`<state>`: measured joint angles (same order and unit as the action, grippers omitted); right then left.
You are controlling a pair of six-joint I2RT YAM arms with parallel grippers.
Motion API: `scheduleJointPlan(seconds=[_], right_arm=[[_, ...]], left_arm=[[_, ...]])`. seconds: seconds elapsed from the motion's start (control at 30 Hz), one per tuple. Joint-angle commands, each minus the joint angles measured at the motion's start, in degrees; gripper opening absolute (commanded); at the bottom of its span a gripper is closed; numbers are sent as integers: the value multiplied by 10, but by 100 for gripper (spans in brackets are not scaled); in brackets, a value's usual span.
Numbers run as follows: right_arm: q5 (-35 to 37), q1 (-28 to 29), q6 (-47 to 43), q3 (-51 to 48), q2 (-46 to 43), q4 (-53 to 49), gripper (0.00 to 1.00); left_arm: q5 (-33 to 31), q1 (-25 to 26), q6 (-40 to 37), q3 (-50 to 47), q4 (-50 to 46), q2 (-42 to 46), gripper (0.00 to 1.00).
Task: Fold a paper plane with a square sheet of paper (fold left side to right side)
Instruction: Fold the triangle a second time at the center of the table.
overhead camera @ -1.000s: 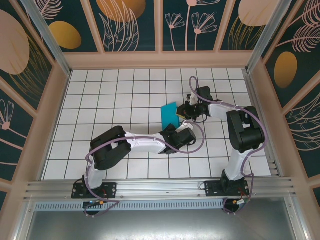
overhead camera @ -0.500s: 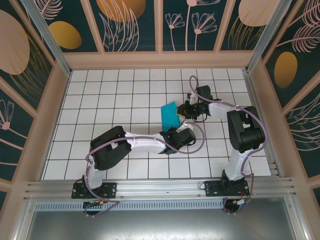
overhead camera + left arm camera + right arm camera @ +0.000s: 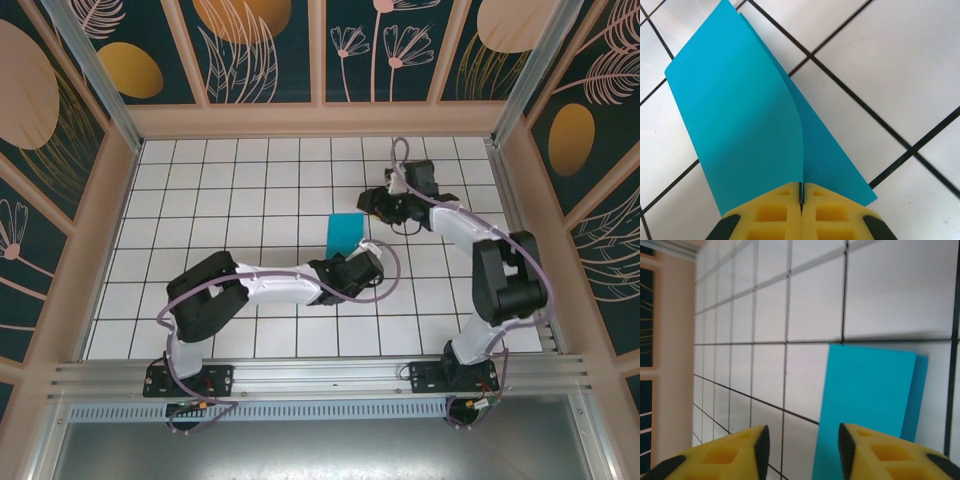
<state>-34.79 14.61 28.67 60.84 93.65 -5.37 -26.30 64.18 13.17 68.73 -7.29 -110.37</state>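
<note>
the square sheet of paper (image 3: 346, 232) lies near the middle of the white tiled worktop (image 3: 200, 200), doubled over into a narrow cyan rectangle with its long sides running away from the arm bases. the left tool (image 3: 355, 262) meets it at the near right corner. seen from the left wrist, the left tool (image 3: 801, 192) is pressed together on the paper's near edge, and the yellow fingers (image 3: 772, 212) pinch the sheet (image 3: 740, 130) in the thin slit between them. the upper layer bows up off the worktop and curves down into the grip, while a strip of the lower layer shows flat on the tiles along its right. the right tool (image 3: 372, 203) sits just beyond the sheet's far right corner, apart from it. from the right wrist, the right tool (image 3: 802, 440) stands with its jaws apart and nothing between them, and the folded sheet (image 3: 865, 405) lies on the tiles beyond its fingers, a slim darker strip of the under layer showing along one long side.
</note>
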Motion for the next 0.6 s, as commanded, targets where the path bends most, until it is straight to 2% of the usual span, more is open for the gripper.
scheduleJointPlan(seconds=[0.0,0.2,0.27,0.43,0.57], right_arm=[[40,-25,-3,-37,-65,22,50],[87,-46,-5,-138,-170,27,51],[82,-45,1,-175,-197,38,43],[53,-23,58,-284,-232,106,14],[57,19,91,-333,-213,156,2]], left_arm=[[96,-27,32,-12,36,33,0],[216,-70,75,-16,57,39,0],[246,-82,89,-18,62,38,0],[314,-111,124,-28,85,37,0],[374,-135,157,-49,124,37,0]])
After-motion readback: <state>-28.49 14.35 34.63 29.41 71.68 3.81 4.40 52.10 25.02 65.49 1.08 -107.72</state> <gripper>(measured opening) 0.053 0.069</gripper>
